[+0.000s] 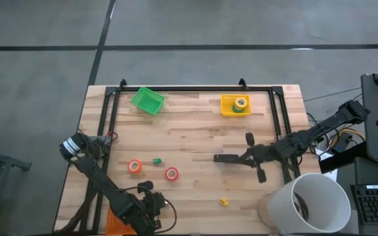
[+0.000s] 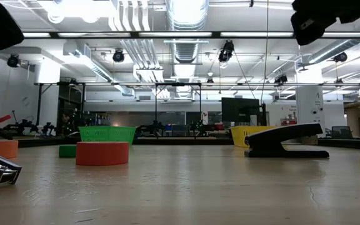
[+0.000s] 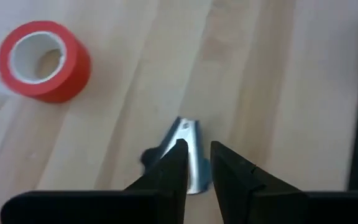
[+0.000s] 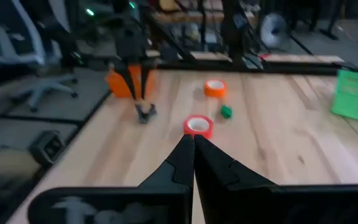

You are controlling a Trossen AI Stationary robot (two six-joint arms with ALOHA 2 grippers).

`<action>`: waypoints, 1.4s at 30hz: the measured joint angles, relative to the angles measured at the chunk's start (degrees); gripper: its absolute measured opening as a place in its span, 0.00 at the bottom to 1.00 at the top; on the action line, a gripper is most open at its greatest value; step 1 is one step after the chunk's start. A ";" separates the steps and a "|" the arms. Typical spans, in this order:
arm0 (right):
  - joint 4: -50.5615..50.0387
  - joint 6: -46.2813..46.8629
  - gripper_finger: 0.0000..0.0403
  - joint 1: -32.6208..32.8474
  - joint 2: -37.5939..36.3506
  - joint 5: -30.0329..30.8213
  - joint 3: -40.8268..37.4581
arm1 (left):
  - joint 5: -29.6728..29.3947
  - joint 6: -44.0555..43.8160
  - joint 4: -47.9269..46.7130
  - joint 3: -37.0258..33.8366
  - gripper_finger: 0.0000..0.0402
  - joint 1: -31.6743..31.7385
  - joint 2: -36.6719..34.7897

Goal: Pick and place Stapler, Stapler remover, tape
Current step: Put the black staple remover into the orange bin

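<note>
We are looking down at a wooden tabletop (image 1: 195, 164). Our left gripper (image 3: 196, 163) is sitting low at the near left part of the tabletop. Its fingers are standing a little apart, above a small shiny staple remover (image 3: 188, 155), and they are not squeezing it. The staple remover is lying on the wood, just near of the red tape roll (image 1: 171, 174).

Our right gripper (image 4: 193, 144) is closed tight and is holding nothing. It is hanging over the right part of the tabletop, beside the black stapler (image 1: 227, 158). The stapler is lying flat on the wood, a bit right of the middle.

An orange tape roll (image 1: 134, 166) is sitting left of the red one, with a little green block (image 1: 157, 160) between them. A green bin (image 1: 147, 101) is standing at the far left. A yellow bin (image 1: 235, 105) at the far right is holding a green tape roll (image 1: 241, 103). A small yellow thing (image 1: 224, 202) is lying near the front edge.
</note>
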 joint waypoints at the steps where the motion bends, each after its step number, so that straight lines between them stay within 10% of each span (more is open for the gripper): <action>1: 0.43 0.01 0.02 0.02 -1.18 -0.15 -0.81 | 0.44 0.03 0.74 0.03 0.18 0.03 -0.03; 21: 1.03 1.49 0.02 -1.93 -10.17 0.04 -7.31 | 7.19 -0.10 4.89 -3.12 0.39 0.20 0.00; 42: 0.94 1.67 0.02 -1.93 -10.16 0.06 -7.31 | 5.65 0.25 9.44 -7.20 0.24 0.20 0.04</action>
